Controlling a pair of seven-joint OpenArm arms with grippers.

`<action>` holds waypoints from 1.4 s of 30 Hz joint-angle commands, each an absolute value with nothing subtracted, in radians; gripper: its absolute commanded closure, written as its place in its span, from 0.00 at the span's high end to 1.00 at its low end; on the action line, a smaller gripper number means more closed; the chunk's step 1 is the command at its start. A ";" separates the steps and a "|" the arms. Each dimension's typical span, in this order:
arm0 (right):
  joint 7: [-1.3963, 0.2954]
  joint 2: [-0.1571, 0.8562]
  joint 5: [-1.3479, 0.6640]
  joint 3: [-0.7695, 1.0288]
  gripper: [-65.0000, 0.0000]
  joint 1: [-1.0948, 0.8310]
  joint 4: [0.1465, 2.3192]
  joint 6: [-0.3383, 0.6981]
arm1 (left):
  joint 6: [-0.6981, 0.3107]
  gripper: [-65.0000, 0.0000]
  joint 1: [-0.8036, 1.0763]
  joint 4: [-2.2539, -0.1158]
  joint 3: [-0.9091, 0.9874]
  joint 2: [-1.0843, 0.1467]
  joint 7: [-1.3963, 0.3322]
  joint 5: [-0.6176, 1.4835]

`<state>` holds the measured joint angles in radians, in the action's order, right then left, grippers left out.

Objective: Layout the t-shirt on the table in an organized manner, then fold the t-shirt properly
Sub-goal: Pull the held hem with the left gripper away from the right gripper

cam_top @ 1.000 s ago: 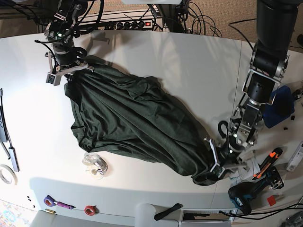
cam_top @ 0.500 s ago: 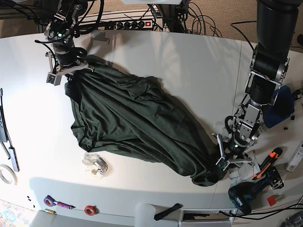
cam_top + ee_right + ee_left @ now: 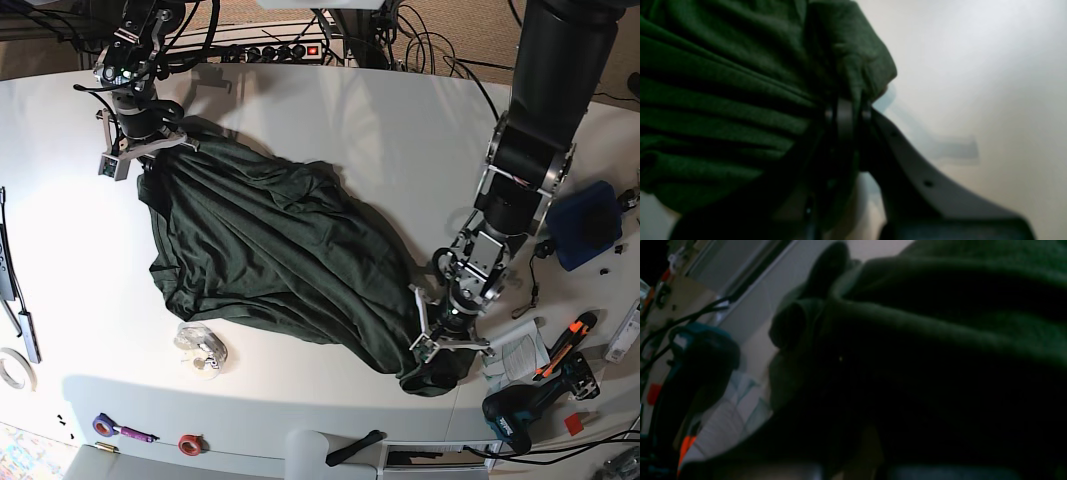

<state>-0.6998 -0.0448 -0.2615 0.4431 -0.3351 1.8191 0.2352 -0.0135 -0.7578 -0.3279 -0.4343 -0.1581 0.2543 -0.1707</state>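
Two grippers are engaged on the t-shirt (image 3: 270, 250), one at each end of the garment. The right gripper (image 3: 140, 150) stands at the far corner with its jaws closed on a bunched edge of fabric; in its wrist view the cloth is pinched between narrow jaws and hangs in folds to one side of them. The left gripper (image 3: 440, 345) sits at the near corner, jaws drawn together with dark fabric gathered around them; I judge it to be clamped on that corner, though its wrist view is too dark to show the pinch itself.

Between the two sets of jaws the t-shirt lies across the table (image 3: 350, 120) as a long, creased, diagonal mass, not yet flat.

Step in hand, by my judgement: laying out, with both corners secured; folding has not begun. The next move calls for drawing the two grips apart and lifting slightly, so that the slack comes out and the garment spreads flat. Risk noted: thin fabric may slip from a shallow pinch.
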 commanded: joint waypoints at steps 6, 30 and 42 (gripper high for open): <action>-0.681 -0.039 -0.268 0.445 0.00 -0.333 1.838 0.239 | 0.007 0.00 -0.798 -0.344 -0.430 -0.200 0.272 -0.146; -0.672 -0.038 -0.268 0.445 0.00 -0.332 1.838 0.239 | -0.698 0.00 -0.752 -1.001 -0.429 -0.842 -0.659 0.926; -0.674 -0.019 -0.268 0.445 0.00 -0.330 1.838 0.239 | -0.698 0.00 -0.492 -1.393 -0.429 -1.008 -1.396 1.484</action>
